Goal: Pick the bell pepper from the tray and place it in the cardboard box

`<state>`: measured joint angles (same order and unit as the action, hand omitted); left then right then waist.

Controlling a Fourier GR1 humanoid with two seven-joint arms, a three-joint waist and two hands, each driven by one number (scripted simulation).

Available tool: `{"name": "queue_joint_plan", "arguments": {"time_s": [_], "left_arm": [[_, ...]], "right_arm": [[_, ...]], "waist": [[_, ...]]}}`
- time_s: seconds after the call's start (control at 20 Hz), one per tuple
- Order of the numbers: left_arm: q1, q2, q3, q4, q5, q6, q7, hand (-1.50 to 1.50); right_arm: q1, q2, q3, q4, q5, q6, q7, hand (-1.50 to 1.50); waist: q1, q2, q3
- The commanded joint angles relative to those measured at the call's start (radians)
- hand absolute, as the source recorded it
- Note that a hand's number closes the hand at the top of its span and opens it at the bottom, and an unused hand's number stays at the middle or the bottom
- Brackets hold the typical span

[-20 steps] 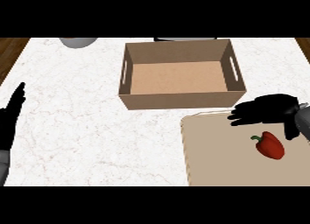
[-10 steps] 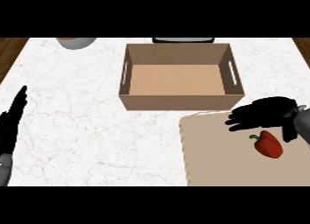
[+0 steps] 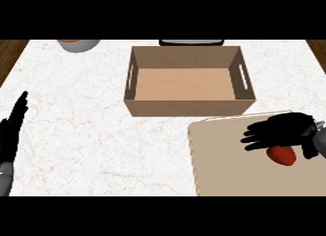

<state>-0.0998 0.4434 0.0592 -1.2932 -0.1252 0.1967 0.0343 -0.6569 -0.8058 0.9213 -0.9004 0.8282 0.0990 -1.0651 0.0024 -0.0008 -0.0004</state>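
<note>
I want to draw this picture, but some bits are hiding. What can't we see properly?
Head view only:
- Pepper: its top is hidden under the right hand, so whether the fingers touch it cannot be told.
- Tray: its right side is covered by the forearm and cut by the edge.
- Bowl and a dark thing: cut off at the top.
- Left hand: seen edge-on.

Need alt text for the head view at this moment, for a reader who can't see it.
The robot's right hand hangs over a red bell pepper lying on a beige tray at the lower right of a white marble counter, fingers spread and not yet closed on it. An open cardboard box sits just beyond the tray. The left hand rests at the left edge.
</note>
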Motion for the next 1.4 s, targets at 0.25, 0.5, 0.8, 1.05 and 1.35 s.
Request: {"name": "queue_joint_plan", "arguments": {"time_s": [0.25, 0.5, 0.8, 1.05, 1.35], "left_arm": [[-0.011, -0.011, 0.024, -0.036, -0.007, -0.041, 0.034, 0.00], [-0.018, -0.019, 0.018, -0.053, -0.022, -0.028, 0.060, 0.00], [0.033, -0.004, 0.050, -0.035, -0.015, -0.020, 0.043, 0.00], [0.085, 0.005, 0.092, -0.011, -0.010, 0.009, 0.055, 0.00], [0.109, 0.009, 0.104, -0.016, -0.008, 0.012, 0.038, 0.00]], "right_arm": [[0.077, 0.066, -0.082, 0.090, 0.101, -0.046, -0.052, 1.50], [0.049, 0.172, -0.152, 0.138, 0.052, -0.173, -0.076, 1.50], [0.150, 0.192, -0.376, 0.167, -0.122, -0.080, 0.400, 1.50], [0.232, 0.188, -0.588, 0.281, -0.266, -0.152, 0.738, 1.50], [0.231, 0.253, -0.689, 0.214, -0.274, -0.408, 1.092, 1.50]], "waist": [[0.003, 0.001, 0.001], [0.013, 0.004, 0.002], [-0.073, -0.018, 0.000], [-0.187, -0.049, -0.006], [-0.158, -0.058, -0.016]]}}
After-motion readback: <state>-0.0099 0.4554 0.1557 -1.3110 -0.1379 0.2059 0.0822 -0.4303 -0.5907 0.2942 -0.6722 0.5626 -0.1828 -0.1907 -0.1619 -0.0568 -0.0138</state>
